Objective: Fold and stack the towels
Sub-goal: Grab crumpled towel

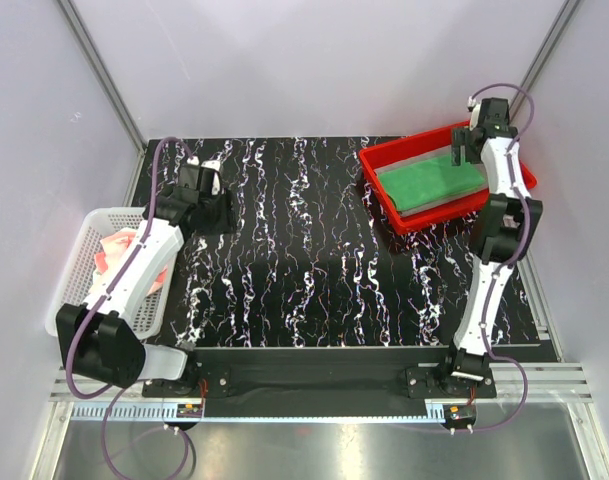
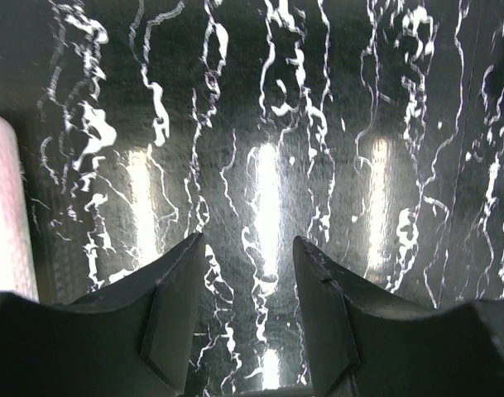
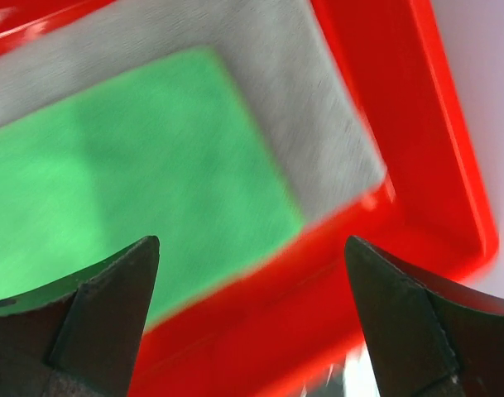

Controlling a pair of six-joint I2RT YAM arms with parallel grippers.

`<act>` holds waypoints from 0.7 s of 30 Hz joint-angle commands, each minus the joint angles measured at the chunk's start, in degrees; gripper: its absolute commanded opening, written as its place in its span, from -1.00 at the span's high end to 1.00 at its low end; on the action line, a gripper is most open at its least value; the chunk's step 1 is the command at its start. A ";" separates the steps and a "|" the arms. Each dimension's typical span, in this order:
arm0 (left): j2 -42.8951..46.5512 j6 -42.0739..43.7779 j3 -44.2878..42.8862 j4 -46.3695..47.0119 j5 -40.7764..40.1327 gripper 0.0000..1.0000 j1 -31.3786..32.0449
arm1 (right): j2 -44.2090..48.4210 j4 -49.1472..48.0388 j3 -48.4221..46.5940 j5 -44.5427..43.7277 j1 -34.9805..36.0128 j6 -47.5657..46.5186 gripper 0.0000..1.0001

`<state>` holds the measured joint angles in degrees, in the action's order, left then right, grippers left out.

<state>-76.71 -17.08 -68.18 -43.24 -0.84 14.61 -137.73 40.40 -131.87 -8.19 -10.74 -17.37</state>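
Both jaws stood apart, empty: right gripper [image 3: 252,248] widely, above green towel [image 1: 431,182] on grey towel [image 3: 318,107], red tray [image 1: 384,165]; left gripper [image 2: 247,248] over table [image 1: 304,250]; pink towel [image 1: 119,248], apparently unfolded, in basket [image 1: 69,290].

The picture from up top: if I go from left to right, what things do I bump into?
White basket with the pink towel → left gripper → red tray with the green towel on the grey towel → right gripper.
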 commanded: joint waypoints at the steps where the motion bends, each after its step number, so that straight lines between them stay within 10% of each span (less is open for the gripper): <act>1: 2.52 -1.90 -4.67 3.34 -4.60 -0.05 -0.46 | 18.09 -6.66 7.76 0.62 3.79 6.98 -0.99; 11: 4.37 -6.73 -6.36 0.88 -8.66 -0.11 -22.47 | 43.41 -7.59 33.49 35.12 14.16 37.71 -1.00; 21: -4.23 -7.79 7.34 4.04 -14.71 -0.13 -45.98 | 45.80 -10.95 47.76 42.28 18.21 39.42 -1.00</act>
<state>-77.38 -23.92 -63.53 -41.50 -11.57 -29.63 -92.16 32.08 -83.22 28.84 7.49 18.94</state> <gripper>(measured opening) 0.561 0.994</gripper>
